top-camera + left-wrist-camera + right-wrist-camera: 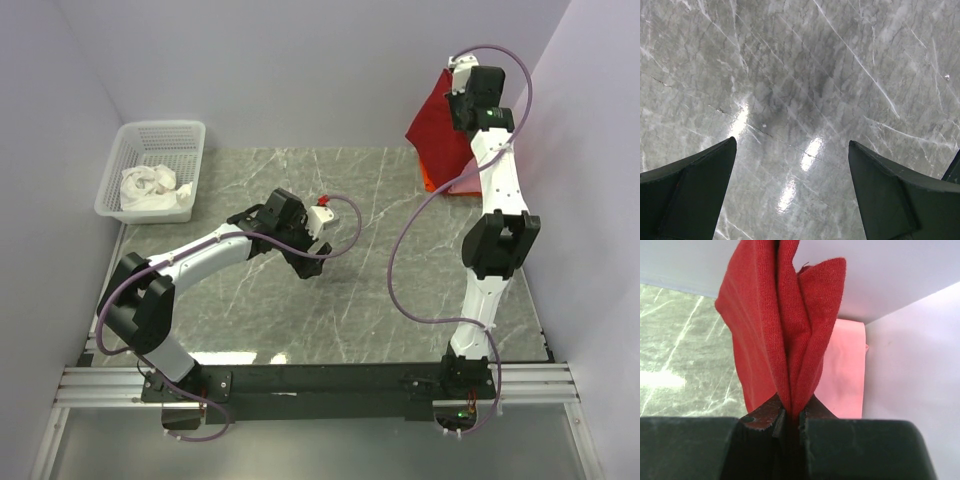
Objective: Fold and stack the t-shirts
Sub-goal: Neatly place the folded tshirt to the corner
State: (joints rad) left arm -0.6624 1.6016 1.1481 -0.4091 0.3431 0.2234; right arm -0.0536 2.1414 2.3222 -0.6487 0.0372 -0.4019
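My right gripper [458,92] is raised at the far right corner and shut on the deep red t-shirt [434,130], which hangs below it. In the right wrist view the red cloth [785,340] is pinched between the jaws of the gripper [789,415]. A pink t-shirt [845,370] lies behind it against the wall. An orange edge [428,180] shows under the red shirt. A white t-shirt [152,188] lies crumpled in the basket. My left gripper [322,228] is open and empty over the table's middle; its fingers [695,190] stand wide apart above bare marble.
A white lattice basket [160,140] stands at the far left of the grey marble table [300,320]. Pale walls close the table on the left, back and right. A cable loops from the right arm over the table's right half.
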